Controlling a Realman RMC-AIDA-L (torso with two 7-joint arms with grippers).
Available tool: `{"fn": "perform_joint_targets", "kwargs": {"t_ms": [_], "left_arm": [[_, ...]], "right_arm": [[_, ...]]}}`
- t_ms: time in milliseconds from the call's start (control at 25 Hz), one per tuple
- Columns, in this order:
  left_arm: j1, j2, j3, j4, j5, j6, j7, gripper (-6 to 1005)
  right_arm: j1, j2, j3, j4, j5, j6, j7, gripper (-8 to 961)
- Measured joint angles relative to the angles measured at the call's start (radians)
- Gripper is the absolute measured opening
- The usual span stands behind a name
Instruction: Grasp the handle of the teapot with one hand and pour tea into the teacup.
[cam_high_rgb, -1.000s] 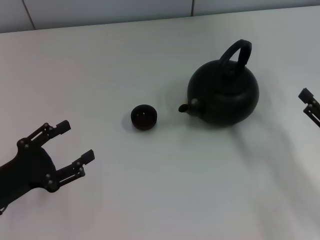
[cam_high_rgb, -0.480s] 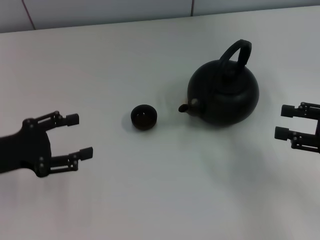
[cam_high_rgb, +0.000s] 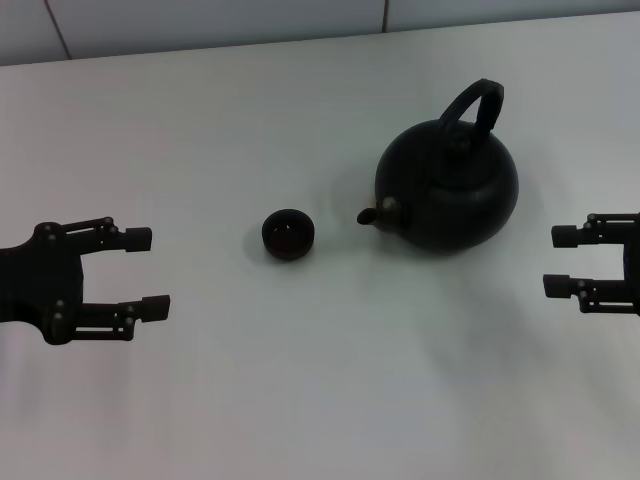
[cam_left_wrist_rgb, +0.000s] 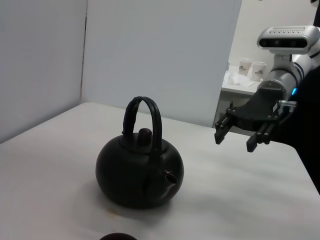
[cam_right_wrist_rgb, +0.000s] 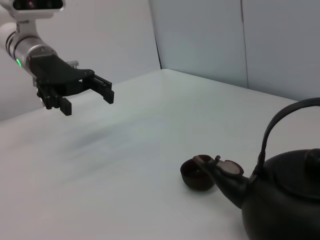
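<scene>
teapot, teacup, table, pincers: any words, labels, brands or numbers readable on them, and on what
None can be read.
teapot: plain matte black, no marking shows.
teacup: plain dark, no marking shows.
Paper cups on the far counter, left wrist view: any print is too small to read.
Left pincer and right pincer: no labels show.

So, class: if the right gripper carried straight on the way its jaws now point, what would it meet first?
Probably the teapot. The right gripper, jaws open, points across the table at the pot's lower body rather than the handle. Its height is unclear, so it may instead pass just in front.
</scene>
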Motion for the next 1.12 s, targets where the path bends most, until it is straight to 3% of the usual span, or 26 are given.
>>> {"fn": "perform_joint_targets", "kwargs": {"t_ms": [1120], "left_arm": [[0.009, -0.020, -0.009, 0.010, 0.026, 0.027, -0.028, 847]], "right_arm": [[0.024, 0.000, -0.012, -0.011, -0.003, 0.004, -0.003, 653]]}}
